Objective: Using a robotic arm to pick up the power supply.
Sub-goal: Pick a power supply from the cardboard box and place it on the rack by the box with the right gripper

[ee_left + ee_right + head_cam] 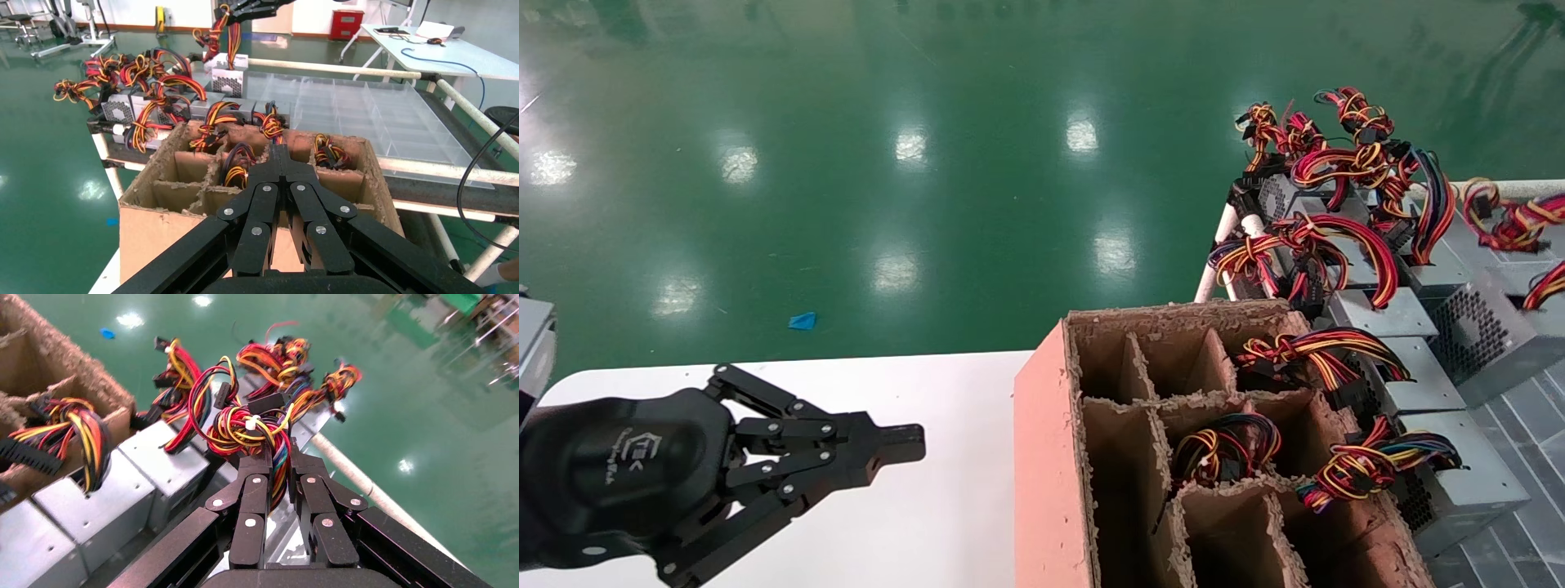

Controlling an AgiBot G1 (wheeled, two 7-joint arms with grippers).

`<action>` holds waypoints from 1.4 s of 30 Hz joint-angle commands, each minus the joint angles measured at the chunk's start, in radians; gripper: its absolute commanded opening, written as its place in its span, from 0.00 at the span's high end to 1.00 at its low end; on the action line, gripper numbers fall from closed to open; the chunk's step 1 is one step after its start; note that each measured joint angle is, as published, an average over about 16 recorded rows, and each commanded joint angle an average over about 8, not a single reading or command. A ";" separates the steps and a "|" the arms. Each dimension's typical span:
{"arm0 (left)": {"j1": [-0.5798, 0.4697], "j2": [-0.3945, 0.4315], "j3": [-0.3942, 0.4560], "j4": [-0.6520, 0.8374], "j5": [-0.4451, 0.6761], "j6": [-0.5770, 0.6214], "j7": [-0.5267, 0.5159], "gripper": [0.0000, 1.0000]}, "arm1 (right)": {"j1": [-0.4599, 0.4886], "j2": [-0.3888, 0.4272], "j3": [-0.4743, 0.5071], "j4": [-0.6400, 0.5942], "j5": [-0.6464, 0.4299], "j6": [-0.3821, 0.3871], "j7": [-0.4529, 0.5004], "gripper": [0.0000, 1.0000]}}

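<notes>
My right gripper (pixel 280 454), the robotic arm at work, is shut on the red, yellow and black cable bundle (pixel 245 425) of a power supply. The supply's metal body is mostly hidden behind the fingers. In the left wrist view the right gripper (pixel 248 8) shows far off at the top. The cables (pixel 220 33) run down from it to a grey power supply (pixel 229 73). The right gripper is out of the head view. My left gripper (pixel 911 445) hovers shut and empty over the white table (pixel 944 523), left of the box.
A cardboard box (pixel 1042 457) with dividers stands at the table's right edge, and some cells hold cabled supplies. Several grey power supplies (pixel 1377 314) lie on the rack beyond it. A clear compartment tray (pixel 367 116) covers the rack's far part. Green floor lies ahead.
</notes>
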 commanded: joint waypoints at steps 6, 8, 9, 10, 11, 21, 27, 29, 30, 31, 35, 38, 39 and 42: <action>0.000 0.000 0.000 0.000 0.000 0.000 0.000 1.00 | 0.017 -0.022 -0.019 -0.026 -0.035 -0.027 -0.012 1.00; 0.000 0.000 0.000 0.000 0.000 0.000 0.000 1.00 | 0.021 -0.028 -0.024 -0.033 -0.043 -0.031 -0.014 1.00; 0.000 0.000 0.000 0.000 0.000 0.000 0.000 1.00 | 0.021 -0.033 -0.026 -0.037 -0.046 -0.032 -0.015 1.00; 0.000 0.000 0.000 0.000 0.000 0.000 0.000 1.00 | 0.020 -0.037 -0.028 -0.042 -0.049 -0.033 -0.016 1.00; 0.000 0.000 0.000 0.000 0.000 0.000 0.000 1.00 | 0.018 -0.042 -0.030 -0.048 -0.051 -0.033 -0.018 1.00; 0.000 0.000 0.000 0.000 0.000 0.000 0.000 1.00 | -0.014 -0.106 -0.037 -0.121 -0.050 -0.036 -0.055 1.00; 0.000 0.000 0.000 0.000 0.000 0.000 0.000 1.00 | -0.006 -0.130 -0.046 -0.130 -0.062 -0.050 -0.063 0.47; 0.000 0.000 0.000 0.000 0.000 0.000 0.000 1.00 | 0.000 -0.132 -0.047 -0.130 -0.063 -0.053 -0.062 0.22; 0.000 0.000 0.000 0.000 0.000 0.000 0.000 1.00 | 0.003 -0.132 -0.047 -0.129 -0.064 -0.054 -0.061 0.09; 0.000 0.000 0.000 0.000 0.000 0.000 0.000 1.00 | 0.006 -0.132 -0.047 -0.127 -0.064 -0.055 -0.060 0.02; 0.000 0.000 0.000 0.000 0.000 0.000 0.000 1.00 | 0.016 -0.129 -0.049 -0.117 -0.068 -0.056 -0.055 0.00; 0.000 0.000 0.000 0.000 0.000 0.000 0.000 1.00 | 0.022 -0.126 -0.051 -0.103 -0.072 -0.058 -0.047 0.00; 0.000 0.000 0.000 0.000 0.000 0.000 0.000 1.00 | 0.024 -0.124 -0.053 -0.097 -0.074 -0.059 -0.044 0.00; 0.000 0.000 0.000 0.000 0.000 0.000 0.000 1.00 | 0.030 -0.119 -0.055 -0.076 -0.078 -0.062 -0.032 0.00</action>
